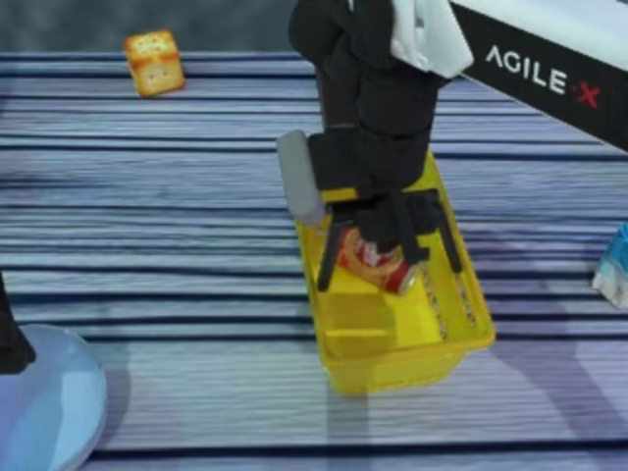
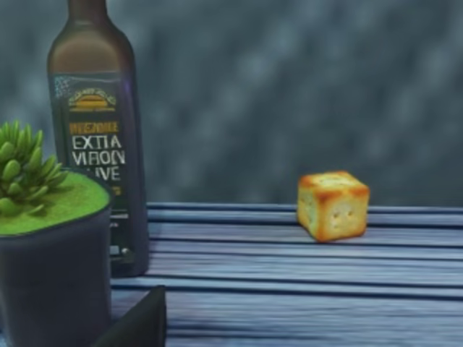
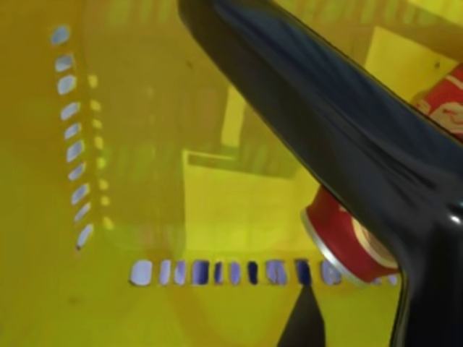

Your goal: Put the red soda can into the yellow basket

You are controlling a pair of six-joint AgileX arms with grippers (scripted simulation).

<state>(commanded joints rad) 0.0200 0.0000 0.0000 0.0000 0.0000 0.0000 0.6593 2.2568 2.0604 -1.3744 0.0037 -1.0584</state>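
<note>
The red soda can (image 1: 376, 261) lies tilted on its side inside the yellow basket (image 1: 461, 334), in the half of the basket farther from the top view's lower edge, its silver end turned toward the basket's right wall. The right gripper (image 1: 392, 257) is directly over it, reaching down into the basket, with one dark finger (image 1: 329, 253) on the can's left and another (image 1: 446, 235) on its right; the fingers stand spread wider than the can, and whether either still touches it is hard to tell, so the grasp looks released rather than clenched. In the right wrist view a black finger (image 3: 340, 137) crosses in front of the can (image 3: 340, 242), which rests against the basket's yellow floor near a row of slots in the wall (image 3: 217, 272). The right arm (image 1: 549, 69) comes in from the upper right of the top view, white with AgileX lettering, and bends steeply downward so its black wrist hangs above the basket's far end. The left arm is parked beyond the gripper's reach at the left edge of the table (image 1: 196, 294), beside a pale round base (image 1: 49, 402). Its wrist view shows a toast-coloured cube (image 2: 333, 205), a dark bottle (image 2: 98, 137) and a potted plant (image 2: 43, 238); whether the left gripper is open I cannot tell.
</note>
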